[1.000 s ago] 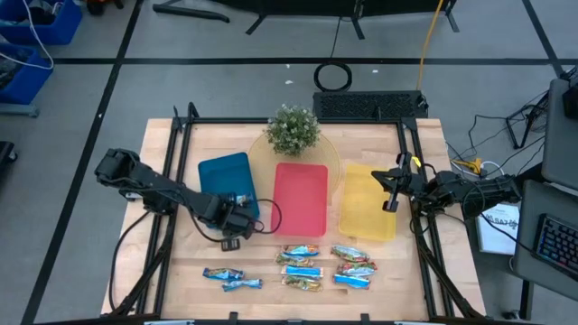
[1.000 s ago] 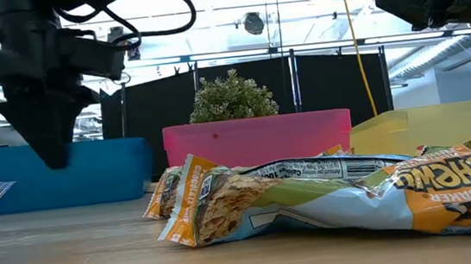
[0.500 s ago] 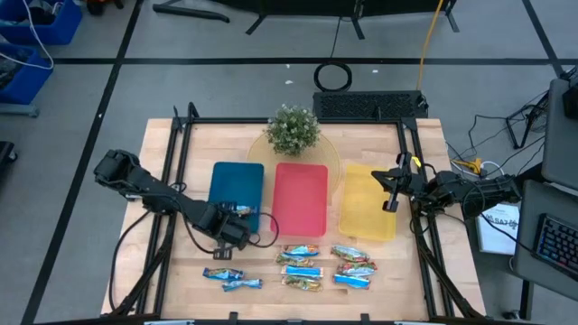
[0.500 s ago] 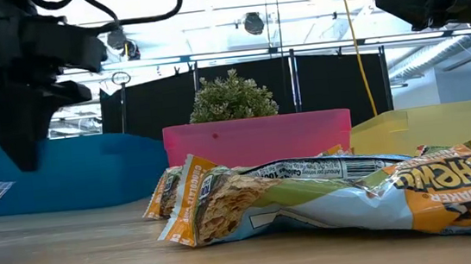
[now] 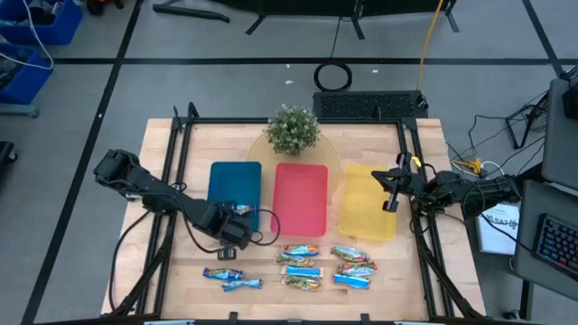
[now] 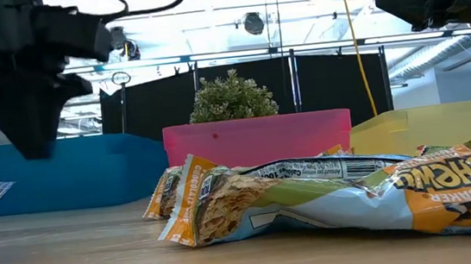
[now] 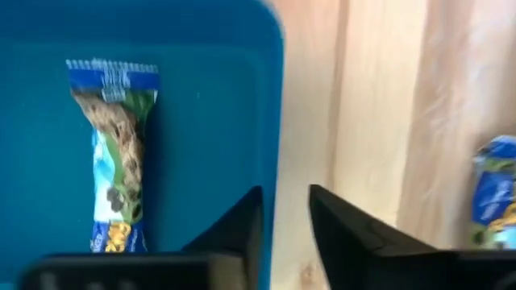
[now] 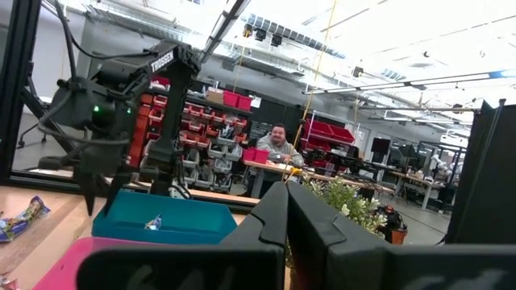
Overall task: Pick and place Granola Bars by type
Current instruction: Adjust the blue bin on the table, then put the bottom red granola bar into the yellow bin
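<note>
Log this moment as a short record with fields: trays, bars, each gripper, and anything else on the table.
trays: blue tray, red tray, yellow tray, side by side
bar in tray: one granola bar lying in the blue tray
bars on table: loose bars in front of the red and yellow trays; two more in front of the blue tray
left gripper: over the blue tray's front edge, fingers slightly apart, holding nothing
right gripper: shut, waiting above the yellow tray's right side
other: potted plant behind the red tray
</note>
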`<state>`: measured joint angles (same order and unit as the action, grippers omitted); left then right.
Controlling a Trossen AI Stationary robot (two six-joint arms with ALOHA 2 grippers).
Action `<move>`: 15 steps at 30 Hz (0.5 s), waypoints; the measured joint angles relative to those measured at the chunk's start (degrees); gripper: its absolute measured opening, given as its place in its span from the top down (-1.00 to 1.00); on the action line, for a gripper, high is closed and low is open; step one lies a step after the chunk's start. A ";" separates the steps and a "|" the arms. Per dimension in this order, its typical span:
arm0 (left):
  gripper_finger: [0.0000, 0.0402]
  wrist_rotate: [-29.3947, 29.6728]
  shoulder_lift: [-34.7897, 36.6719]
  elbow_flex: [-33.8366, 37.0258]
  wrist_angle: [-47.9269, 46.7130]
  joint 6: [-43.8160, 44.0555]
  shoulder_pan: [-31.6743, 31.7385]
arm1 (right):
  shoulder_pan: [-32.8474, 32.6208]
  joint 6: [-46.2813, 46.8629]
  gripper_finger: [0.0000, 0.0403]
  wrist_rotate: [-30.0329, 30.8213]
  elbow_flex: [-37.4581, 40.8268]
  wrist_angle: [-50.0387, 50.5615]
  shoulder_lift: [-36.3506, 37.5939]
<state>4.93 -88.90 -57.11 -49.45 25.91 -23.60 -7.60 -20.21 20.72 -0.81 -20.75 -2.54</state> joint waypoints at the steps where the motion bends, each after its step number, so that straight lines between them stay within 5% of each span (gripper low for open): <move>1: 0.34 0.02 0.00 -0.74 -0.13 -0.17 0.06 | 0.00 0.00 1.00 -0.01 -0.01 0.01 -0.01; 9: -0.25 -1.57 -0.02 -10.54 -4.90 -13.84 0.04 | 0.00 0.00 1.00 -0.01 0.01 -0.01 -0.01; 12: -0.26 0.46 1.10 -15.06 -9.03 -19.55 0.01 | 0.00 0.00 1.00 -0.01 -0.01 0.01 0.01; 15: -0.06 0.69 5.33 -16.53 -10.05 -26.83 0.98 | 0.00 0.00 1.00 -0.01 0.01 0.01 0.01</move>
<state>5.62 -83.58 -73.65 -59.51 -0.92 -22.62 -7.60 -20.21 20.71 -0.80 -20.73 -2.52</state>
